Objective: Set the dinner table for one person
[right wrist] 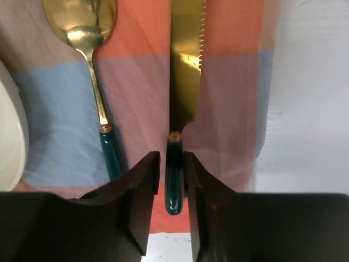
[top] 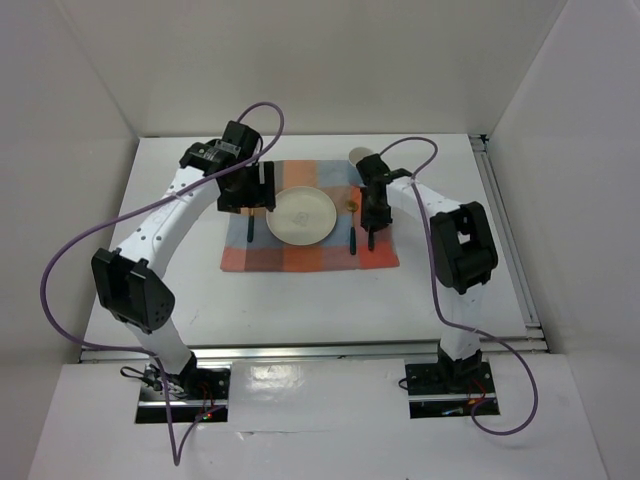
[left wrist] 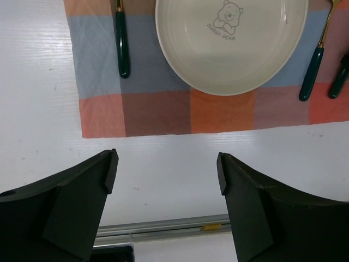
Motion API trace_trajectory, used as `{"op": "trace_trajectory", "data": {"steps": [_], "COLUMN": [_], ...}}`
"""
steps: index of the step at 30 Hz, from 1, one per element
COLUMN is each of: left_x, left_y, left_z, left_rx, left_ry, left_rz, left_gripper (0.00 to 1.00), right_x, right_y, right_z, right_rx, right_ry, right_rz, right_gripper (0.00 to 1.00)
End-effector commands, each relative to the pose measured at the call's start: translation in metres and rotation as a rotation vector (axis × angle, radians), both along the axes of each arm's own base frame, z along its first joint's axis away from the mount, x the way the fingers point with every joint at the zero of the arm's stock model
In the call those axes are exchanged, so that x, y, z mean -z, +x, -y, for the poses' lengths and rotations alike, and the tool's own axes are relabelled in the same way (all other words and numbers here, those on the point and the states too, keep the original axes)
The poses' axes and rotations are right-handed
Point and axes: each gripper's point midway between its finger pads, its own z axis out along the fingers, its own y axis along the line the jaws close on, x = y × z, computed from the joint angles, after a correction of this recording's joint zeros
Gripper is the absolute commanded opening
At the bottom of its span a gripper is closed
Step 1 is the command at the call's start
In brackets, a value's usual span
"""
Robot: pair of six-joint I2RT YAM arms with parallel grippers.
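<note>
We've got one piece of lettering to call, and it's inside the cream bowl (left wrist: 240, 71): small grey capitals under a little bear drawing (left wrist: 224, 16). The first word we read as "SWEET"; the second looks like "BEAR" or "PEAR". Nothing else carries readable text.

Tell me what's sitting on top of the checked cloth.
On the orange-and-blue checked cloth lie a cream round bear-print bowl, a green-handled utensil beside it, and a gold green-handled spoon and serrated knife opposite. The bowl hides the cloth beneath it.
</note>
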Motion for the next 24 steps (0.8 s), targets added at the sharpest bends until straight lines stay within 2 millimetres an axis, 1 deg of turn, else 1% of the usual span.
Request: {"op": "trace_trajectory", "data": {"steps": [1, 2, 3, 4, 5, 6, 7, 8, 9, 10, 11, 12, 13, 14, 15, 16, 17, 18, 19, 20, 21, 22, 23, 24], "left_x": [-0.009, -0.009, -0.009, -0.009, -0.013, -0.013, -0.017, -0.017, -0.021, -0.028, -0.033, -0.037, -0.042, -0.054, -0.053, -0.056, -0.06, -0.069, -0.074, -0.078, -0.078, -0.094, -0.1, -0.104], "left_y": [-0.001, -0.001, -0.001, -0.001, 0.002, 0.002, 0.005, 0.005, 0.007, 0.008, 0.007, 0.006, 0.007, 0.008, 0.007, 0.008, 0.007, 0.006, 0.005, 0.004, 0.006, -0.001, -0.001, -0.004], "left_z": [0.002, 0.002, 0.002, 0.002, -0.001, -0.002, -0.003, -0.008, -0.009, -0.01, -0.014, -0.014, -0.016, -0.016, -0.016, -0.018, -0.018, -0.02, -0.022, -0.029, -0.032, -0.038, -0.051, -0.058], "left_rx": [-0.013, -0.013, -0.013, -0.013, -0.024, -0.029, -0.035, -0.047, -0.052, -0.057, -0.067, -0.067, -0.075, -0.077, -0.086, -0.093, -0.102, -0.111, -0.125, -0.168, -0.18, -0.196, -0.252, -0.272], "left_ry": [-0.039, -0.04, -0.04, -0.04, -0.027, -0.02, -0.015, 0.007, 0.009, 0.009, 0.018, 0.014, 0.017, -0.001, -0.01, -0.01, -0.025, -0.033, -0.039, -0.032, -0.031, -0.04, -0.022, -0.013], "left_rz": [0.018, 0.018, 0.018, 0.018, 0.036, 0.039, 0.056, 0.055, 0.071, 0.09, 0.109, 0.118, 0.14, 0.184, 0.189, 0.212, 0.23, 0.272, 0.293, 0.319, 0.347, 0.401, 0.44, 0.468], "left_gripper": [0.92, 0.92, 0.92, 0.92, 0.92, 0.92, 0.92, 0.92, 0.92, 0.92, 0.92, 0.92, 0.92, 0.92, 0.92, 0.92, 0.92, 0.92, 0.92, 0.92, 0.92, 0.92, 0.92, 0.92], "right_x": [-0.021, -0.026, -0.034, -0.04, -0.048, -0.06, -0.07, -0.089, -0.102, -0.112, -0.133, -0.14, -0.15, -0.155, -0.146, -0.157, -0.157, -0.147, -0.155, -0.156, -0.15, -0.158, -0.159, -0.156], "right_y": [0.012, 0.013, 0.01, 0.011, 0.01, 0.012, 0.013, 0.009, 0.01, 0.009, 0.005, 0.003, -0.007, -0.01, -0.022, -0.03, -0.036, -0.046, -0.053, -0.056, -0.062, -0.066, -0.071, -0.076], "right_z": [-0.016, -0.015, -0.014, -0.015, -0.013, -0.014, -0.012, -0.008, -0.003, 0.001, 0.006, 0.019, 0.028, 0.037, 0.045, 0.05, 0.054, 0.06, 0.063, 0.069, 0.072, 0.075, 0.079, 0.083], "right_rx": [-0.033, -0.02, -0.008, -0.008, 0.005, 0.005, 0.009, 0.025, 0.04, 0.059, 0.087, 0.141, 0.173, 0.225, 0.244, 0.276, 0.292, 0.294, 0.306, 0.333, 0.332, 0.351, 0.365, 0.379], "right_ry": [0.042, 0.039, 0.047, 0.053, 0.054, 0.066, 0.066, 0.07, 0.055, 0.049, 0.057, 0.017, 0.009, -0.008, -0.028, -0.011, -0.014, -0.035, -0.015, -0.017, -0.024, -0.014, -0.021, -0.036], "right_rz": [0.081, 0.093, 0.099, 0.113, 0.126, 0.154, 0.179, 0.207, 0.24, 0.262, 0.307, 0.332, 0.352, 0.377, 0.354, 0.385, 0.391, 0.373, 0.396, 0.403, 0.393, 0.417, 0.41, 0.404], "right_gripper": [0.45, 0.54, 0.66, 0.66, 0.76, 0.81, 0.86, 0.9, 0.95, 0.97, 1.0, 1.0, 1.0, 1.0, 1.0, 1.0, 1.0, 1.0, 1.0, 1.0, 1.0, 1.0, 1.0, 1.0]}}
